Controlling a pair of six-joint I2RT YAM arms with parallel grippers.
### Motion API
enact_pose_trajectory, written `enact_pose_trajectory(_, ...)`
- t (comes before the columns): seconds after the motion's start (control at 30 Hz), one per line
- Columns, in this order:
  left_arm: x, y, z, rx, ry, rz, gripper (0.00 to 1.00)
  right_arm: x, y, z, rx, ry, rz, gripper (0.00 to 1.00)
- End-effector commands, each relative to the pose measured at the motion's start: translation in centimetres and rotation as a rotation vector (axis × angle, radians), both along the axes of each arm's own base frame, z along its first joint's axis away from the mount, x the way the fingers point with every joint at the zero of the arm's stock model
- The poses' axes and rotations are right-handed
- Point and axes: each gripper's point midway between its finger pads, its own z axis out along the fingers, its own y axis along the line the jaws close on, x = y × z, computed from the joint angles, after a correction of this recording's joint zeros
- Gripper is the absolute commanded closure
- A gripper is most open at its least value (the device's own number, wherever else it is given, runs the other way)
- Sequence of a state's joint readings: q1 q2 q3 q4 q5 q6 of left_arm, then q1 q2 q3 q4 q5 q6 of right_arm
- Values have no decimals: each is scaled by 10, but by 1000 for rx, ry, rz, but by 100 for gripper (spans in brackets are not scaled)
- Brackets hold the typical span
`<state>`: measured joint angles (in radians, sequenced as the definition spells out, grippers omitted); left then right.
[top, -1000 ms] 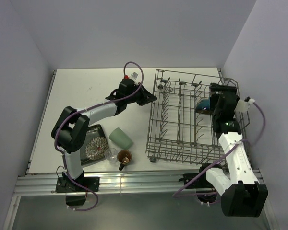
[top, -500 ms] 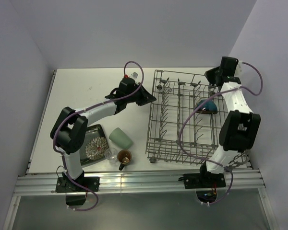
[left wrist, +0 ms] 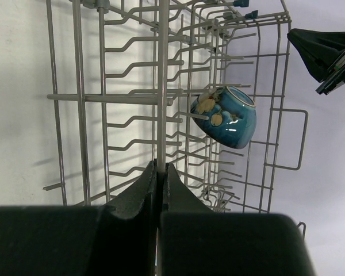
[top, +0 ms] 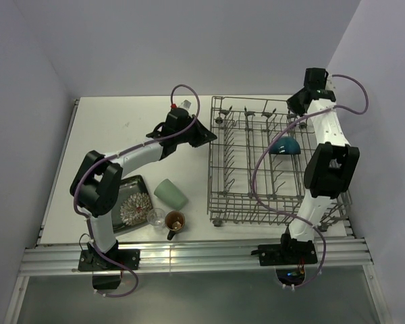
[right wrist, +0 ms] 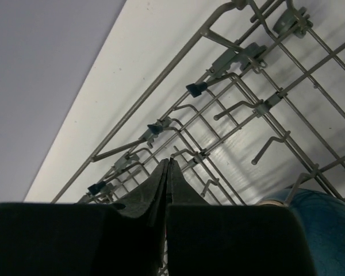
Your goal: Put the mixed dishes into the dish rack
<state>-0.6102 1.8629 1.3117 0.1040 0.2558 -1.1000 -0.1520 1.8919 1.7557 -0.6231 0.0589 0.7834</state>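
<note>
The left gripper (left wrist: 160, 168) clamps the left rim wire of the dish rack (top: 246, 169). The right gripper (right wrist: 168, 163), closed and empty, sits at upper right. A blue bowl (top: 284, 146) lies in the rack.

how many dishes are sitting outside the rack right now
4, grouped on the table left of the dish rack: square floral plate, pale green cup, small clear glass, brown mug. None looks hidden.

A white table (top: 121, 121) is boxed in by plain, pale lavender walls: the back wall (top: 189, 40) behind the table, the left wall (top: 13, 148) and the right wall (top: 388, 101) at its sides. A metal rail (top: 202, 251) lines the table's near edge, with a grey floor (top: 202, 300) beyond it. The light is soft and even.
</note>
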Motion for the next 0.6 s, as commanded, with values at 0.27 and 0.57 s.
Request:
enact_pose_trajectory(0.27, 11, -8, 1, 44, 14, -16, 100, 44, -9, -41, -60, 101, 57, 100)
enact_pose_trajectory(0.57, 42, -17, 0, 46, 38, -25, 100, 57, -2, -13, -89, -28, 104, 100)
